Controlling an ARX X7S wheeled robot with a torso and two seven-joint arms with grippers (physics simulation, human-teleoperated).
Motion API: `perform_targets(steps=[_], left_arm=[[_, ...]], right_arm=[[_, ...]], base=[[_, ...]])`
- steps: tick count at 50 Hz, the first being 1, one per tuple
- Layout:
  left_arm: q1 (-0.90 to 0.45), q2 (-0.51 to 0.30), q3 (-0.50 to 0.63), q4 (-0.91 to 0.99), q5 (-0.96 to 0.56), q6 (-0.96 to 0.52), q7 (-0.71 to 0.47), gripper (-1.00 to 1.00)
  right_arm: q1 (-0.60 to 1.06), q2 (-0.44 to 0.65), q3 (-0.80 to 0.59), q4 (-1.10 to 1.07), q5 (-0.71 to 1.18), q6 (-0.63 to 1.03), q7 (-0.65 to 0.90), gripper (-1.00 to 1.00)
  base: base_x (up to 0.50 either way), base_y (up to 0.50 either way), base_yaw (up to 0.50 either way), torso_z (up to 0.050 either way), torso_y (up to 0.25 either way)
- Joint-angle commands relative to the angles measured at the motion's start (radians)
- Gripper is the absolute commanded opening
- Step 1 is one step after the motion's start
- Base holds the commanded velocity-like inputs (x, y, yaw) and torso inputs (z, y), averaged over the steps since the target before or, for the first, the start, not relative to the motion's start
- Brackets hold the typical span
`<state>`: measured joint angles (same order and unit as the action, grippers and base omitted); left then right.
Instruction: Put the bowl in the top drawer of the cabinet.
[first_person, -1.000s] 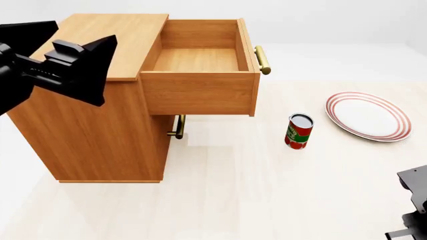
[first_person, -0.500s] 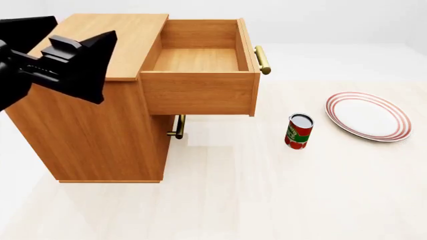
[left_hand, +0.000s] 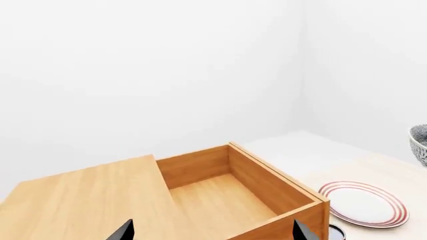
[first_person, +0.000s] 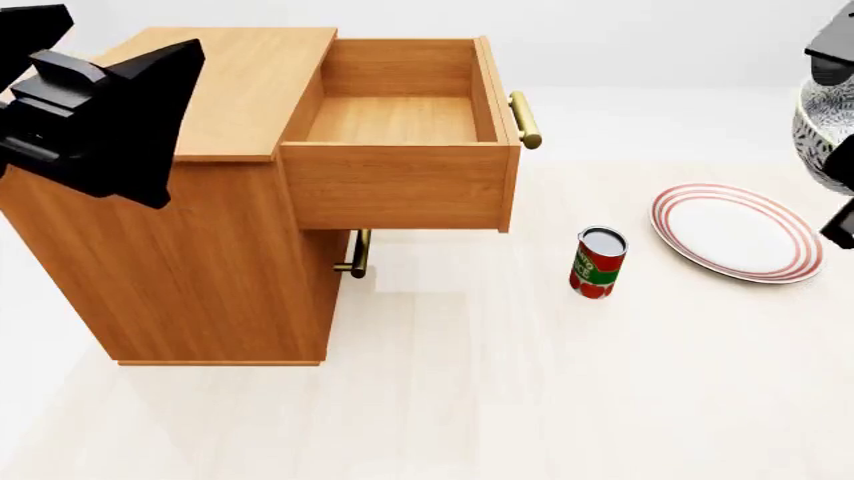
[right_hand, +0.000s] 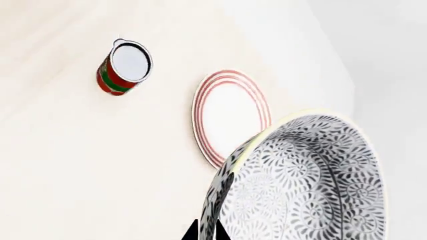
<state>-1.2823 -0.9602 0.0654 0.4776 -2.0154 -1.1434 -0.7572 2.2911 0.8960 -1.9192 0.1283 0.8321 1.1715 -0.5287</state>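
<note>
The cabinet (first_person: 200, 200) is the landmark here; its top drawer (first_person: 400, 130) is pulled out toward the right and its inside is bare wood. Right of the cabinet, on the pale floor, lies the plate (first_person: 735, 232), and between plate and cabinet stands a can (first_person: 598, 262). The bowl (first_person: 823, 130) is in the air above the plate, well apart from the drawer, tilted, with the right gripper (right_hand: 206, 231) clenched on its rim. The left gripper (left_hand: 210, 231) hovers over the cabinet top, its fingers spread and grasping nothing. I judge the step in hand is the carry. The next move calls for bringing the bowl left over the drawer, levelling it, lowering it inside and only then releasing.
</note>
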Motion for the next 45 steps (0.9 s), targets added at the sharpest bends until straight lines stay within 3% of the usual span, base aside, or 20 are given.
perform_targets(steps=[1,6,14,27,37,41,45], left_arm=[[-0.032,-0.024,0.008,0.009,-0.045,0.007,-0.022,1.0],[-0.043,-0.038,0.01,0.013,-0.062,0.012,-0.036,1.0],[-0.07,-0.057,0.023,0.019,-0.1,0.018,-0.057,1.0],[-0.05,-0.086,0.012,0.044,-0.144,0.037,-0.071,1.0],[-0.101,-0.185,0.029,0.079,-0.281,0.066,-0.145,1.0],[-0.116,-0.208,0.028,0.089,-0.323,0.08,-0.158,1.0],[-0.128,-0.216,0.013,0.097,-0.349,0.091,-0.151,1.0]], right_arm=[[-0.002,-0.259,-0.013,0.327,-0.235,-0.373,-0.37,-1.0],[-0.035,-0.372,0.003,0.545,-0.279,-0.557,-0.471,-1.0],[-0.136,-0.679,0.064,1.172,-0.318,-0.95,-0.66,-1.0],[-0.184,-0.815,0.403,1.18,-0.561,-0.981,-0.713,-1.0],[-0.198,-0.879,0.656,1.18,-0.73,-1.016,-0.764,-1.0],[-0.194,-0.895,0.686,1.18,-0.756,-1.044,-0.785,-1.0],[-0.175,-0.896,0.585,1.179,-0.646,-1.062,-0.782,-1.0]], base=[[0.0,0.0,0.0,0.0,0.0],[0.0,0.0,0.0,0.0,0.0],[0.0,0.0,0.0,0.0,0.0],[0.0,0.0,0.0,0.0,0.001],[0.0,0.0,0.0,0.0,0.0],[0.0,0.0,0.0,0.0,0.0],[0.0,0.0,0.0,0.0,0.002]])
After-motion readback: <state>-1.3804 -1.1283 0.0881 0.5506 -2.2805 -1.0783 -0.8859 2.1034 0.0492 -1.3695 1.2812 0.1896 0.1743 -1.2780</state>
